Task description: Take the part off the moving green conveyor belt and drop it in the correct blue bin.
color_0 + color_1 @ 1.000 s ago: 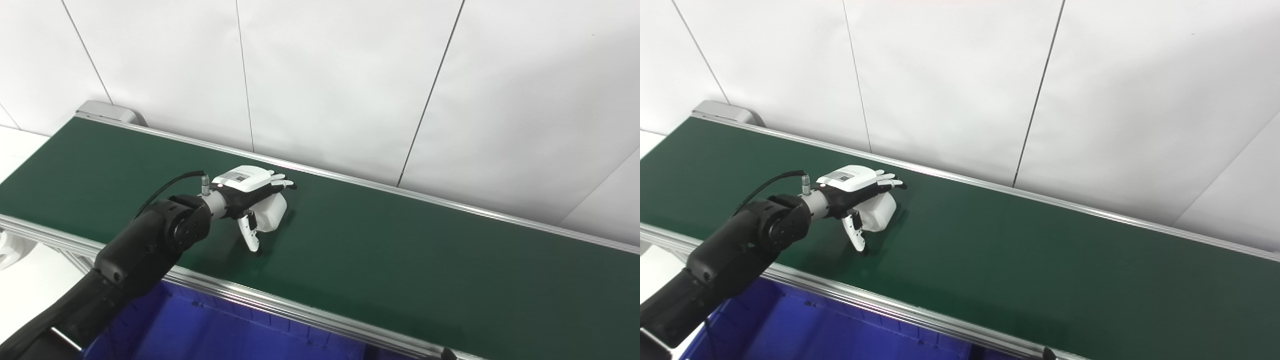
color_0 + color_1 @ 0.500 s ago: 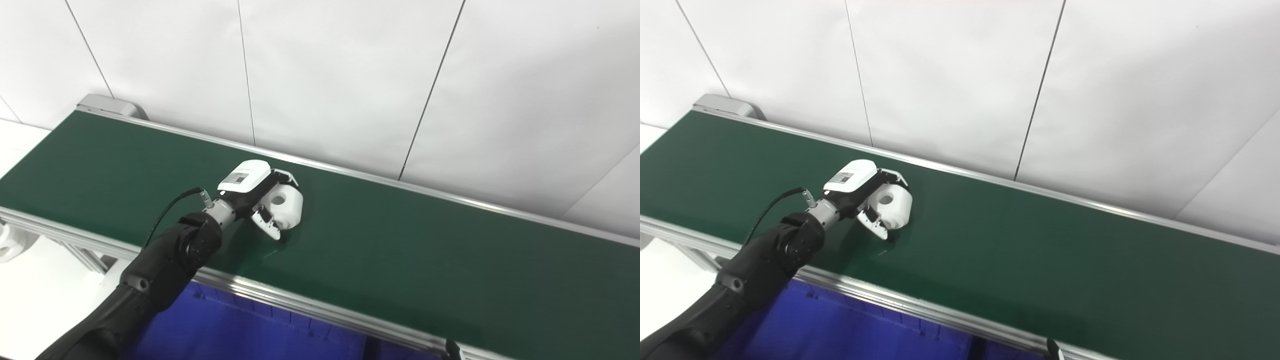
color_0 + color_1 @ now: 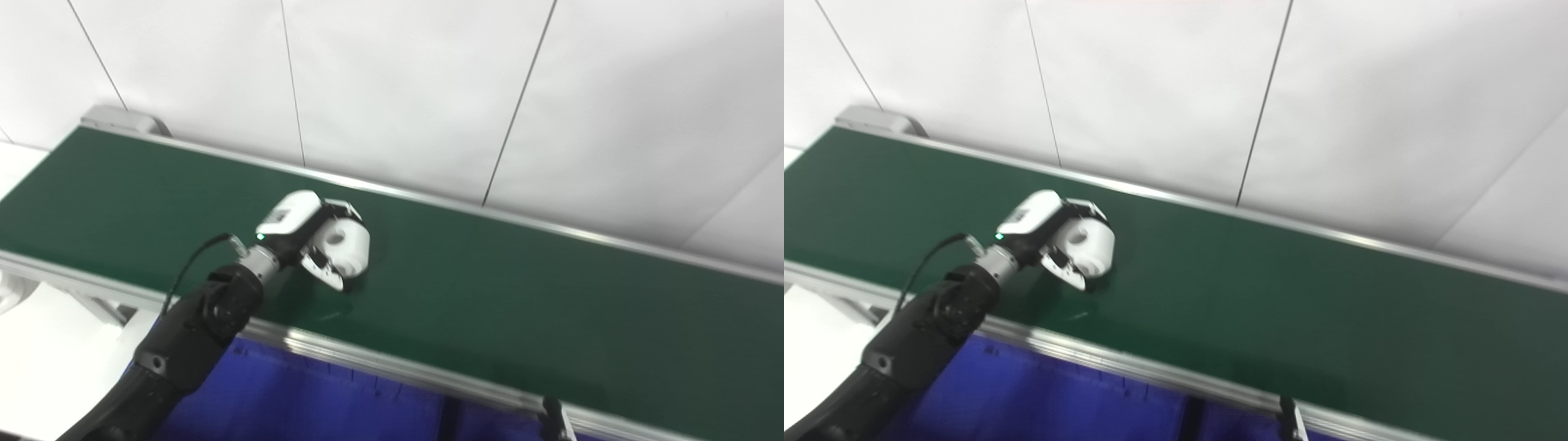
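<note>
A white cylindrical part (image 3: 346, 246) with a hole in its end face is held in my left hand (image 3: 309, 236), also in the right eye view (image 3: 1053, 233). The fingers curl over its top and the thumb sits under it. The hand is shut on the part and holds it just above the green conveyor belt (image 3: 520, 306). The left arm comes in from the bottom left across the belt's near rail. The right hand is only just in view at the bottom edge.
Blue bins (image 3: 294, 398) sit below the belt's near aluminium rail (image 3: 380, 367), with a divider (image 3: 1191, 422) between two of them. A white panelled wall stands behind the belt. The belt's end housing (image 3: 116, 117) is at the far left.
The left hand has closed around the white part, tipped it so its holed face shows, and lifted it slightly off the belt. The camera has shifted a little.
</note>
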